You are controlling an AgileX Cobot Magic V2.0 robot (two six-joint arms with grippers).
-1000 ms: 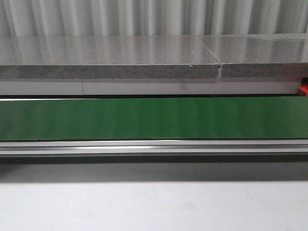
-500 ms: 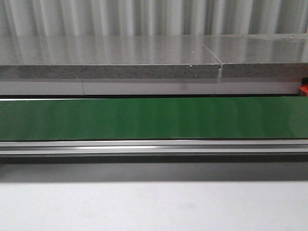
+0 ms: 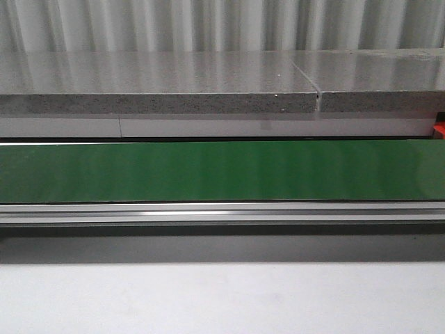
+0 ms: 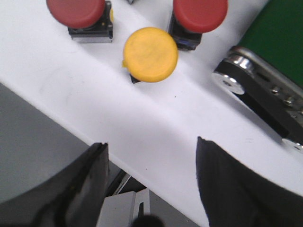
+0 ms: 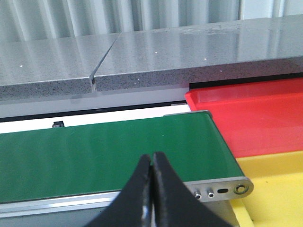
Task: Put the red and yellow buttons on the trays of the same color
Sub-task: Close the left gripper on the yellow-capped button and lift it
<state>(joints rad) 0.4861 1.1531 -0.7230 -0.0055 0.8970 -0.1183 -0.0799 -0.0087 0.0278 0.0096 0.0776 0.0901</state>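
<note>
In the left wrist view a yellow button [image 4: 150,54] sits on a white surface [image 4: 156,123] between two red buttons [image 4: 78,13] [image 4: 199,16]. My left gripper [image 4: 150,144] is open above that surface, short of the yellow button, with nothing between its fingers. In the right wrist view my right gripper [image 5: 151,158] is shut and empty over the near edge of the green conveyor belt [image 5: 104,153]. Beside the belt's end lie the red tray [image 5: 255,118] and, nearer, the yellow tray [image 5: 277,189]. Neither gripper appears in the front view.
The green belt [image 3: 222,170] runs across the front view with a metal rail [image 3: 222,212] along its near side and a grey stone ledge [image 3: 174,87] behind. The belt's roller end [image 4: 246,75] stands close to the buttons. A sliver of red [image 3: 439,130] shows at the far right.
</note>
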